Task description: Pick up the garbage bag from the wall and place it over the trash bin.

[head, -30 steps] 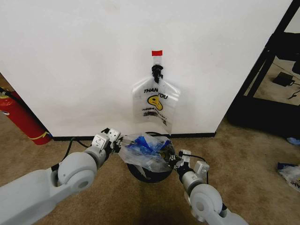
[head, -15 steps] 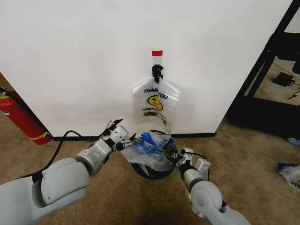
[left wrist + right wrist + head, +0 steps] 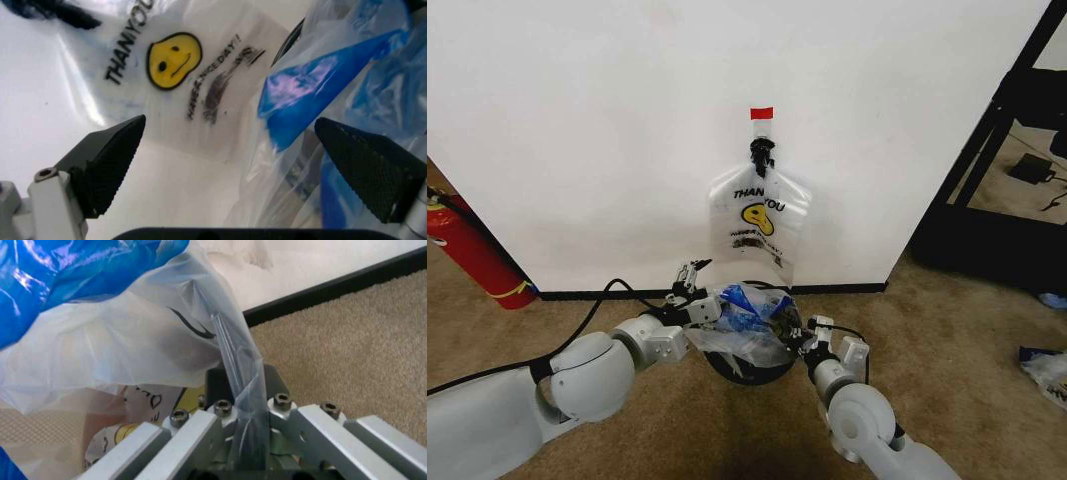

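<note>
Draping garbage bag (image 3: 745, 322) over trash bin (image 3: 749, 366), right gripper (image 3: 799, 343) pinching rim

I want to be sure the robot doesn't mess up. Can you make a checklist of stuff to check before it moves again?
1. Right gripper holds the garbage bag: ok, a strip of plastic is pinched between its fingers.
2. Left gripper holds the bag: not ok, its fingers are spread wide with the bag's blue edge beside one finger.
3. Bag is above the trash bin: ok, it sits bunched over the bin's top.
4. Bag mouth is stretched around the bin's rim: not ok, it is crumpled.
5. The bundle of bags hanging on the wall is left alone: ok, neither gripper touches it.
</note>
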